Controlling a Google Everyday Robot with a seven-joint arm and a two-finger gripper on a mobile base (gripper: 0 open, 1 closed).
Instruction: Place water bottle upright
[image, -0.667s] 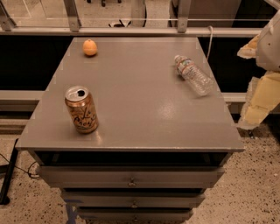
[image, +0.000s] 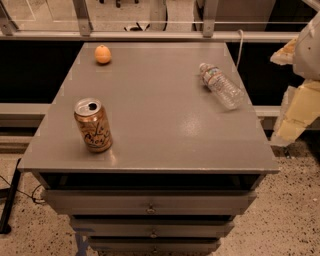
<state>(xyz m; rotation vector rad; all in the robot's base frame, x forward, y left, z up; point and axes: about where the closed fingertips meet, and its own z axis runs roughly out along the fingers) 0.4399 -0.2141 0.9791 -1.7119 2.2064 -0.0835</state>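
Note:
The water bottle (image: 221, 85) is a clear ribbed plastic bottle with a white cap and a label band. It lies on its side on the grey table top (image: 160, 110) at the back right, cap pointing to the far left. My gripper (image: 292, 115) shows as cream-coloured parts at the right edge of the view. It hangs beyond the table's right edge, apart from the bottle and to its right.
An orange-tan drink can (image: 93, 125) stands upright at the front left. A small orange fruit (image: 103, 54) sits at the back left. Drawers run below the table's front edge. A railing stands behind the table.

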